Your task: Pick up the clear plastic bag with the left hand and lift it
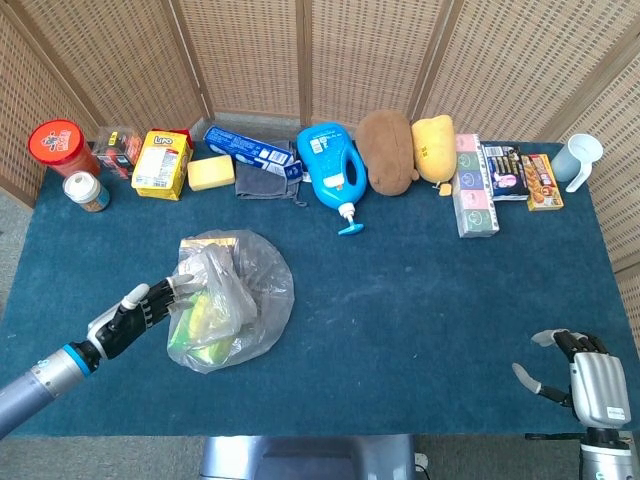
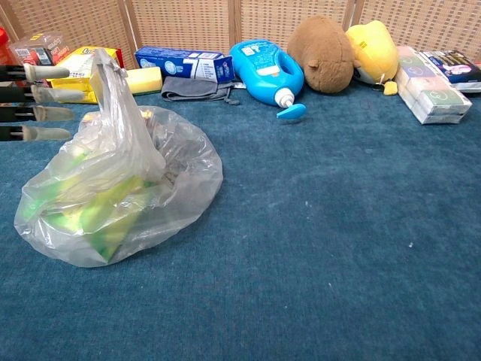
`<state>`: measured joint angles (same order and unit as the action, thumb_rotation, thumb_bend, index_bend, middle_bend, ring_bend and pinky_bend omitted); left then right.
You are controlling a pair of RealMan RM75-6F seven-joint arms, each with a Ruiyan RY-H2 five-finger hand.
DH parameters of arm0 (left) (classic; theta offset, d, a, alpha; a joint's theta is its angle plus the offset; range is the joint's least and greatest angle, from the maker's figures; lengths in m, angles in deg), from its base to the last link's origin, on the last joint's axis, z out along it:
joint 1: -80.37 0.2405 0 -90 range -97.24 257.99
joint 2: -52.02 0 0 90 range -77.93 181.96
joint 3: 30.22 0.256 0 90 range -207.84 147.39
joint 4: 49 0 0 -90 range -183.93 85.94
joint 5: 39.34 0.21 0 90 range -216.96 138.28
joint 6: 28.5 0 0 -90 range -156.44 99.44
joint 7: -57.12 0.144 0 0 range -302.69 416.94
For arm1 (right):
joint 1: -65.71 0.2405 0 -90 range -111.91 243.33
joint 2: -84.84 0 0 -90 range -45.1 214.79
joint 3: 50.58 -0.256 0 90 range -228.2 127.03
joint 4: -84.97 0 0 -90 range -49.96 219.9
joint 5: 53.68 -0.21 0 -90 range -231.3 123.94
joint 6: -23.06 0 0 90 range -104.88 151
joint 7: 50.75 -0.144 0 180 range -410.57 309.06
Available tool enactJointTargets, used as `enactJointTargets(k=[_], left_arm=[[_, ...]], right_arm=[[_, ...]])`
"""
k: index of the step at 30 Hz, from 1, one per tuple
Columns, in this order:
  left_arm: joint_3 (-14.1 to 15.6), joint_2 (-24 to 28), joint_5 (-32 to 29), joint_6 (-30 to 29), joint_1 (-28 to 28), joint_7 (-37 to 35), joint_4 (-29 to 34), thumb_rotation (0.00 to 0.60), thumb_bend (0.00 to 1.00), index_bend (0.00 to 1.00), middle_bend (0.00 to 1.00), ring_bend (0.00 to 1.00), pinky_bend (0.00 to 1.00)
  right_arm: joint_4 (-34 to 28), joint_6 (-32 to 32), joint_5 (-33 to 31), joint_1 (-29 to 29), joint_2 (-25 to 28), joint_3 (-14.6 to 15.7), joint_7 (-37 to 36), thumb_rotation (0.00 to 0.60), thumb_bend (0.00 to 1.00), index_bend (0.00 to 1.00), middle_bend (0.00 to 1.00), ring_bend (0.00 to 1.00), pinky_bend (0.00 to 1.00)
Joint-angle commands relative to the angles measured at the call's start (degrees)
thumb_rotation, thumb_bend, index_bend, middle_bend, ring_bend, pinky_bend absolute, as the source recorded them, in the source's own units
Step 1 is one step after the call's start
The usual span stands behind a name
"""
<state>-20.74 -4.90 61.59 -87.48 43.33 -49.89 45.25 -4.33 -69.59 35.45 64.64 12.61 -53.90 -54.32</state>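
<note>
The clear plastic bag (image 1: 232, 300) lies on the blue table at the front left, with yellow-green packets inside. Its crumpled neck (image 2: 113, 98) stands up from the heap. My left hand (image 1: 135, 315) reaches in from the left with its fingers (image 2: 41, 94) stretched out straight and apart. Their tips are right at the bag's neck, and I see nothing clasped between them. My right hand (image 1: 580, 375) hovers at the front right corner, far from the bag, with its fingers apart and nothing in it.
A row of goods lines the far edge: a red-lidded jar (image 1: 60, 145), a yellow box (image 1: 162, 163), a blue detergent bottle (image 1: 335, 165), a brown plush (image 1: 388, 150), boxes (image 1: 475, 190) and a white cup (image 1: 580, 158). Blue cloth (image 1: 420, 290) covers the table.
</note>
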Motion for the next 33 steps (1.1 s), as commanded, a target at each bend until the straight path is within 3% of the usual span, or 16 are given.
enactJointTargets(k=[1,11,30,33], left_arm=[[-0.29,-0.93,-1.05,1.06,-0.95,-1.28,-0.36,0.0,0.2,0.08,0.13,0.04,0.07],[-2.37,-4.99,-5.24,5.42,-4.1,-2.81,-2.49,0.0,0.2,0.08,0.13,0.04,0.07],[-7.41,-13.56,-7.81,12.34,-13.13,-14.9,-5.02,0.0,0.23,0.08,0.13,0.04,0.08],[-8.54,-15.07,-9.81,13.55,-14.0,-17.59,-5.76,0.0,0.25,0.1,0.14,0.07,0.12]], right_arm=[[0.64,-0.32,-0.08,-0.25,-0.42,0.02,-0.5,0.17,0.25,0.43,0.48,0.43,0.3],[2.06,-0.49,-0.62,-0.61,-0.9,-0.1,-1.65,0.169,0.25,0.43,0.48,0.43,0.3],[2.13,-1.25,-1.03,-1.54,-0.59,-0.1,-2.08,0.172,0.24,0.43,0.48,0.43,0.3],[2.22,-1.4,-1.0,-1.56,-0.66,-0.22,-2.31,0.174,0.24,0.43,0.48,0.43,0.3]])
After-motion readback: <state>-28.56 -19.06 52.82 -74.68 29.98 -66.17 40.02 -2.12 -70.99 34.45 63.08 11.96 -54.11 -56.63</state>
